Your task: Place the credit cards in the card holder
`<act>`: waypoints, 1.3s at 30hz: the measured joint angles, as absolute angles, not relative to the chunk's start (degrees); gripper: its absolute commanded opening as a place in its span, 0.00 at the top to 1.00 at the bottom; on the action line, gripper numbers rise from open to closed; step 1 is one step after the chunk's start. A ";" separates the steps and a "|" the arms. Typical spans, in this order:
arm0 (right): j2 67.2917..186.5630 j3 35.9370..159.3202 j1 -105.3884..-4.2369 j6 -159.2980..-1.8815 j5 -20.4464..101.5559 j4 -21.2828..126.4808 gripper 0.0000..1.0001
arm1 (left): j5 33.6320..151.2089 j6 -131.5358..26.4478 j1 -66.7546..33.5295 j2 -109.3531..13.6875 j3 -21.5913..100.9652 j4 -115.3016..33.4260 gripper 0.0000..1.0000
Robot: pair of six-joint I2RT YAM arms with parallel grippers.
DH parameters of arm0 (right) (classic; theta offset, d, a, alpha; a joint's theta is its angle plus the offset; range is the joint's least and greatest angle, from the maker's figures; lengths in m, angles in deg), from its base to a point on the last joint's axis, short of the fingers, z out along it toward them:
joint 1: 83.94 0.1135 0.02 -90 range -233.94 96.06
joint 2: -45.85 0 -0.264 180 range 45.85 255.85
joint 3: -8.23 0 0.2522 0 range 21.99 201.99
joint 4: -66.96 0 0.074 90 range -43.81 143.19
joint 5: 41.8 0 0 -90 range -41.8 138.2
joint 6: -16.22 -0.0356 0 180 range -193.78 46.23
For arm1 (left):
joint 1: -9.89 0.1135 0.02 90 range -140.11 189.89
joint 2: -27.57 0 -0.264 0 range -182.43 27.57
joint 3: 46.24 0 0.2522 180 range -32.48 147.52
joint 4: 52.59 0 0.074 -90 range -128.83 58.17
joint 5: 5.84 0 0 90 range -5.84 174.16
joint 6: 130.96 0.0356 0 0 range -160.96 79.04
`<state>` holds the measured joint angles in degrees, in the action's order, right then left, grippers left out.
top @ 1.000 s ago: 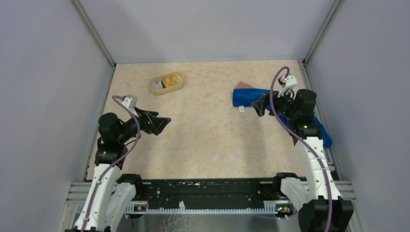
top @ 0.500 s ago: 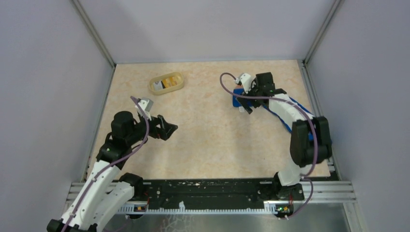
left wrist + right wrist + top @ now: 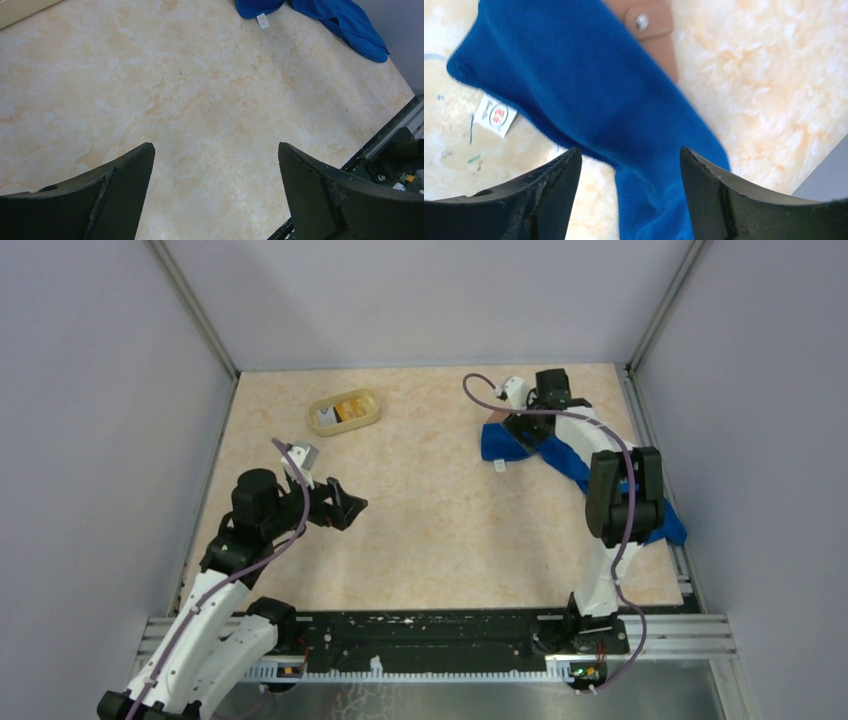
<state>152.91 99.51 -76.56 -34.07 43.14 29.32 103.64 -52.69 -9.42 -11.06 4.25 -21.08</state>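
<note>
Your L gripper [image 3: 345,505] hangs over bare table [image 3: 450,540] on the left, near side, pointing toward the middle. In the wrist view its jaws stand wide apart w/ nothing between them [image 3: 215,150], only marbled tabletop below.

Beyond it, far left, sits the tray [image 3: 311,418]. The cards [image 3: 352,408] lie inside it: a white one at the left end, a yellow-orange one to the right, something dark between. Can't tell how many there are.

Far right you have the cloth [image 3: 520,445], blue, running from mid-right back toward the near right edge. Its white tag [image 3: 500,466] lies on the table at the cloth's near-left edge. The holder [image 3: 497,417] is mostly under the cloth; only a tan bit pokes out at the far-left edge. The R wrist view shows it as a tan flap [image 3: 649,25] w/ a metal snap [image 3: 642,21], cloth [image 3: 589,100] covering the rest.

Your R gripper [image 3: 520,425] is above that spot, jaws spread wide, empty [image 3: 629,152], cloth filling the gap. Can't tell if the tips touch the cloth.
</note>
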 measured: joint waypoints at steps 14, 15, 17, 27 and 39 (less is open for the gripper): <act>158.33 106.13 -79.01 -31.80 41.89 22.61 0.61 | 103.67 -52.69 -9.42 -10.97 4.25 -20.77 0.01; 158.33 106.24 -79.32 -31.71 41.69 22.21 0.67 | 103.67 -52.69 -9.42 -10.95 4.25 -20.77 0.01; 158.33 106.55 -79.82 -31.41 41.61 21.73 0.81 | 103.67 -52.69 -9.42 -10.88 4.25 -20.77 0.01; 159.86 110.31 -82.73 -34.07 44.40 21.67 1.00 | 103.69 -52.69 -9.42 -10.25 4.25 -20.79 0.01; 162.75 135.03 -89.33 -45.72 57.71 29.05 1.00 | 103.69 -52.69 -9.42 -10.23 4.25 -20.77 0.01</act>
